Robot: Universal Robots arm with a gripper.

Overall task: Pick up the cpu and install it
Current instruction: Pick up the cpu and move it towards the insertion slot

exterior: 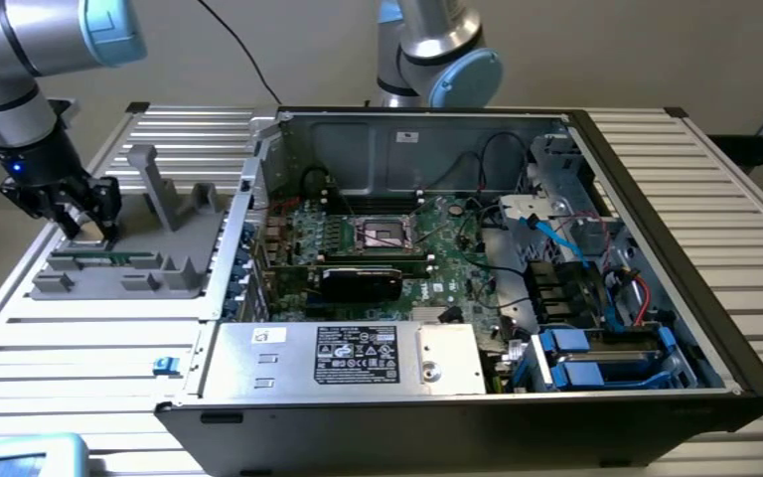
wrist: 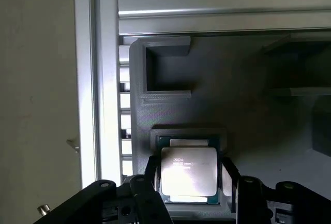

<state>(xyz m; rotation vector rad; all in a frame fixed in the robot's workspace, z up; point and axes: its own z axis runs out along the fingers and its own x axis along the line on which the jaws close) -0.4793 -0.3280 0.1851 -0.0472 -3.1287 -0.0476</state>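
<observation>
At the exterior view's left, the gripper (exterior: pixel 83 221) hangs from a near-vertical wrist over the far corner of the grey tray (exterior: pixel 130 270), well apart from the open computer case (exterior: pixel 660 214) and its socket (exterior: pixel 384 235). What lies under the tool is partly hidden from this angle. The wrist view supplies it: the cpu (wrist: pixel 189 175) sits flat in a tray (wrist: pixel 232 110) recess. The gripper (wrist: pixel 190 161) is closed on the chip, its jaws touching it on each side.
</observation>
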